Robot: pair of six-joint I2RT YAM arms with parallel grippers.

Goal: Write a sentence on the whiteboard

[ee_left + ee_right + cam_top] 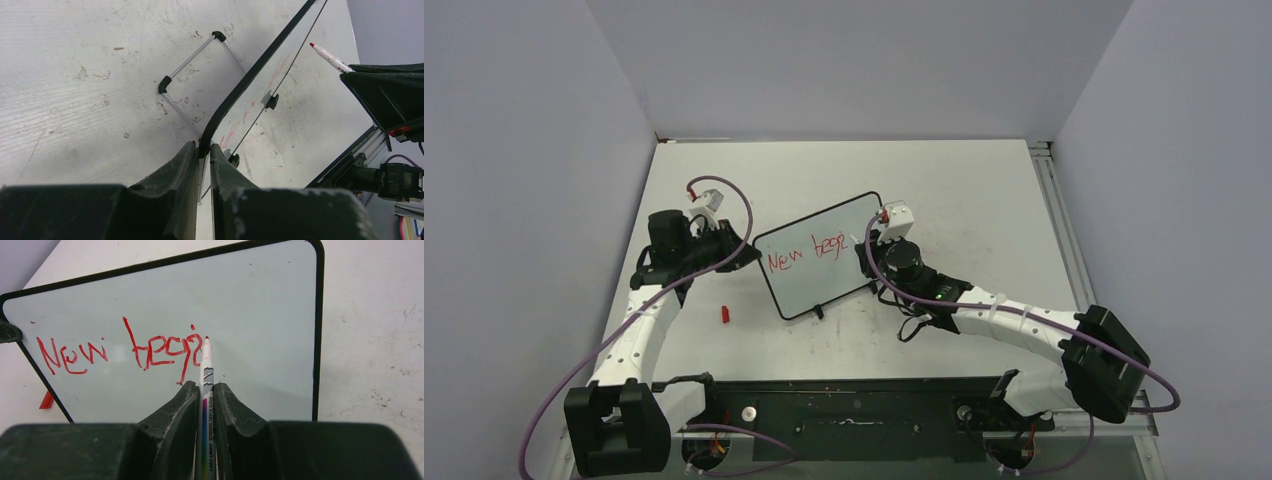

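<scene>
The whiteboard point(824, 255), white with a thin black frame, stands tilted mid-table. Red lettering point(122, 351) on it reads roughly "New begi". My left gripper point(204, 150) is shut on the whiteboard's point(260, 70) left edge, its fingers pinching the black frame. My right gripper point(205, 386) is shut on a white marker point(206, 365) whose red tip is held a little off the whiteboard point(250, 300) just right of the last letter. The top view shows the left gripper point(742, 256) at the board's left edge and the right gripper point(871, 242) at the board's right part. From the left wrist, the marker point(327, 56) shows beyond the board.
A small red marker cap point(725, 313) lies on the table left of the whiteboard's lower corner. The board's wire stand point(192, 75) rests on the scuffed tabletop behind it. Grey walls close in the table on three sides.
</scene>
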